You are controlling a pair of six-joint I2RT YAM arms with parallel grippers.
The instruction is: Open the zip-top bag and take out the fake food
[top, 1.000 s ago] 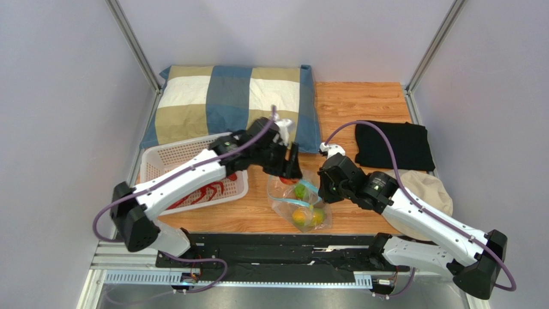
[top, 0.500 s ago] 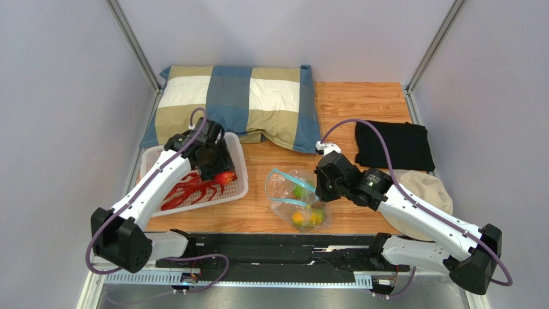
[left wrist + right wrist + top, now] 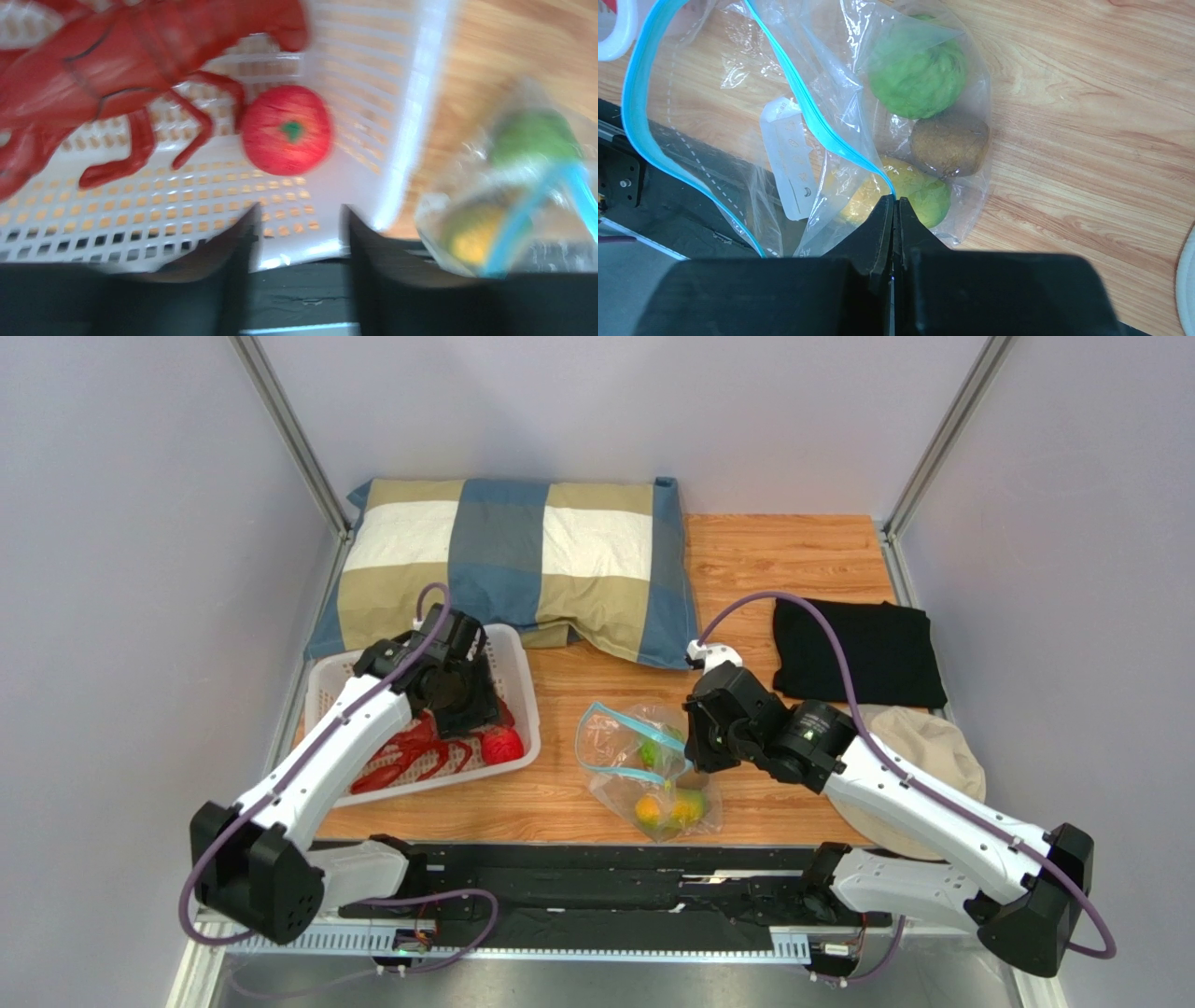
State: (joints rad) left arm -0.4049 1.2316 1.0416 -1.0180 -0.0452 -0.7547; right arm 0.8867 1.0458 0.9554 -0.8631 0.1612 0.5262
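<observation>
The clear zip-top bag (image 3: 638,770) lies open on the wood, its blue zipper strip (image 3: 808,105) spread wide. Inside it are a green leafy ball (image 3: 917,70), a brownish piece (image 3: 948,145) and a yellow-green mango (image 3: 906,198). My right gripper (image 3: 894,201) is shut on the bag's zipper edge. My left gripper (image 3: 300,217) is open and empty above the white basket (image 3: 337,686). A red apple (image 3: 286,138) and a red lobster (image 3: 105,70) lie in the basket.
A checked pillow (image 3: 505,560) lies at the back. A black cloth (image 3: 856,651) and a beige cloth (image 3: 919,749) lie at the right. A black rail (image 3: 589,875) runs along the near edge.
My left gripper carried the red apple from the bag to the basket and let it go there. The right gripper kept its hold on the bag edge.
</observation>
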